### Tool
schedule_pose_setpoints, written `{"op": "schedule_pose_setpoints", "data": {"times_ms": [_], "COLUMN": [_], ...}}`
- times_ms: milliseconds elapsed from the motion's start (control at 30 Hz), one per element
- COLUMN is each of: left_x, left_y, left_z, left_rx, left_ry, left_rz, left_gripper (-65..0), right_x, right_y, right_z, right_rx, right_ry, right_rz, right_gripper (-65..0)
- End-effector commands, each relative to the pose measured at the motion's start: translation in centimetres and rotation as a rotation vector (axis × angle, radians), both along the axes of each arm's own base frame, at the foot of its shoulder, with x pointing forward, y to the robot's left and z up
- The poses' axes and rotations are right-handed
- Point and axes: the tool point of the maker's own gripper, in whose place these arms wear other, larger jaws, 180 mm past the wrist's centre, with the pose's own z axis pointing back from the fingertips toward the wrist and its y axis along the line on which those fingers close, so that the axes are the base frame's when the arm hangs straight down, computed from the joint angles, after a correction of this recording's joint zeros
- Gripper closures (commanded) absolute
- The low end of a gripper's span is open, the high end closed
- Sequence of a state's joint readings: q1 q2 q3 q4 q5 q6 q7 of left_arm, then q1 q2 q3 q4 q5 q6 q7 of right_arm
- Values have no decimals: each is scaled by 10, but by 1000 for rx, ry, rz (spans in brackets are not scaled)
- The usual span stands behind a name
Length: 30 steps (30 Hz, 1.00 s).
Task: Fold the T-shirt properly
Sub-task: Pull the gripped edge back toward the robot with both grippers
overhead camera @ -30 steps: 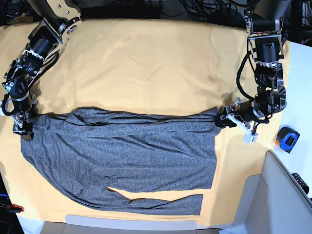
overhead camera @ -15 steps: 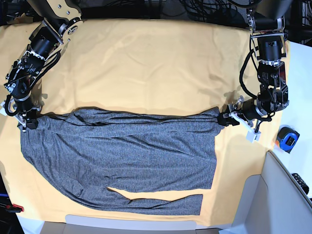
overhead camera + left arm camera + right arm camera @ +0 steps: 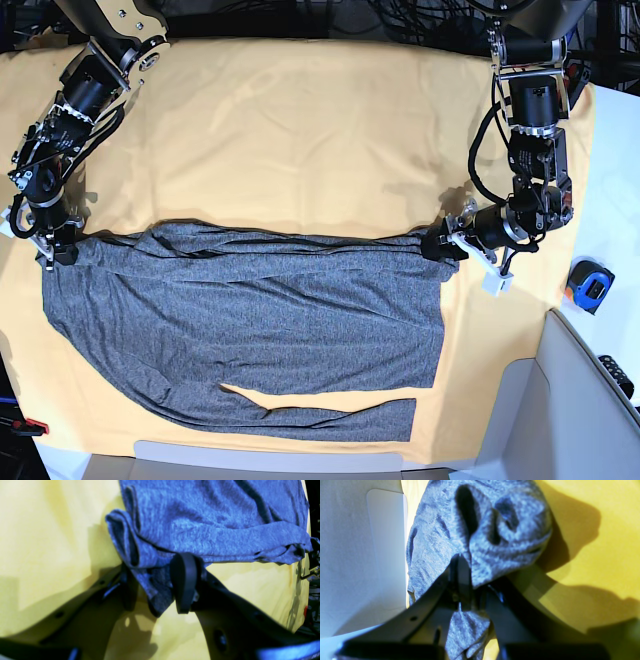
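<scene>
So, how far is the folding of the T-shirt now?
Done: the T-shirt lies spread on the yellow cloth. In hand: the right gripper pinches a far corner of it; the left gripper, still part open, is at the other. Left: the folds themselves; the shirt is not yet a compact packet.

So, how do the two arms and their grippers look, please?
Both arms are black, built from ribbed cylinder segments with silver brackets near the top, and loose black cables run along them. The left gripper carries a small white block. The right gripper has black fingers, curved, with small round holes.
</scene>
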<state>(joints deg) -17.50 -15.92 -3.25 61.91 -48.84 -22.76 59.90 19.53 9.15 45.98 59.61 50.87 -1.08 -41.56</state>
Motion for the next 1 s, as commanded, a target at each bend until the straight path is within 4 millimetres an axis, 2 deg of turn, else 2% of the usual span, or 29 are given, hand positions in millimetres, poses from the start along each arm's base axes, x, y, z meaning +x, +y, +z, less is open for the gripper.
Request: {"op": "schedule_pose_setpoints", "data": {"times_ms": [0, 67, 133, 167, 200, 333, 400, 500, 633, 700, 833, 967], "left_x": [2, 1, 1, 2, 2, 0, -2, -7, -26, -35, -58, -86], "left_y": [-5, -10, -11, -11, -11, -6, -5, 11, 25, 22, 32, 48], "left_z": [4, 2, 2, 2, 2, -5, -5, -8, -12, -10, -9, -14], "left_rx": [19, 27, 28, 27, 26, 24, 24, 53, 98, 112, 149, 162], "left_ry": [-1, 0, -4, -11, -11, 10, 12, 24, 29, 14, 9, 48], "left_rz": [-39, -64, -65, -58, -53, -43, -43, -34, -42, -61, -69, -38], "left_gripper": [-238, -216, -112, -33, 0, 0, -1, -1, -1, -1, -1, -1], "right_x": [-2, -2, -2, -3, -4, -14, -26, -41, -62, -75, -97, -121], "right_y": [9, 9, 9, 10, 9, 9, 5, -4, -8, -17, -25, -21], "right_z": [-8, -8, -8, -10, -11, -19, -26, -32, -39, -41, -48, -58], "right_rx": [40, 40, 40, 43, 42, 42, 30, 17, 41, 28, 27, 57], "right_ry": [23, 23, 24, 29, 33, 57, 83, 121, 177, 209, 269, 335], "right_rz": [15, 15, 14, 13, 13, 17, 14, 26, 80, 91, 121, 171], "right_gripper": [0, 0, 0, 0, 0, 0, 0, 0, 0, 0, 0, 0]}}
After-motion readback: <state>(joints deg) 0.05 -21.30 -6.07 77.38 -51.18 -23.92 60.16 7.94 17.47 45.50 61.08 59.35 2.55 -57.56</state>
